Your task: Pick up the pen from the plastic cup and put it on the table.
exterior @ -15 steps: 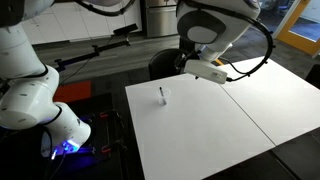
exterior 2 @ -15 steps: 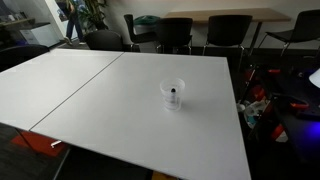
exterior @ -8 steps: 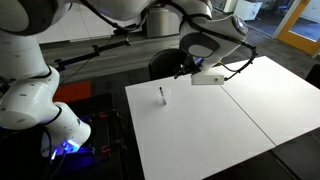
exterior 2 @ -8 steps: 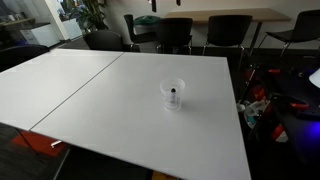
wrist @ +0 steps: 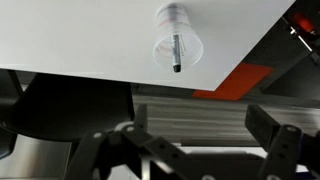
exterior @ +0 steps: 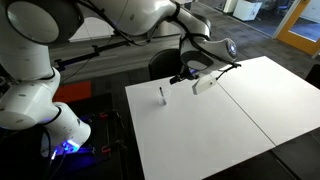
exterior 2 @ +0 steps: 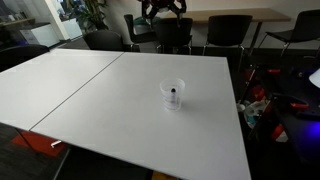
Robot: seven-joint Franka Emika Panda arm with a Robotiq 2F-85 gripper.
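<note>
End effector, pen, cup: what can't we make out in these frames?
End effector: in an exterior view, cut by the top edge and dark; jaw state unreadable there.
Its fingers: blurred in the wrist view, though apart.
Pen: too small in both exterior views to tell tip from cap.
Plastic cup: wrist view looks through its translucent wall; where the pen touches it is unclear.
</note>
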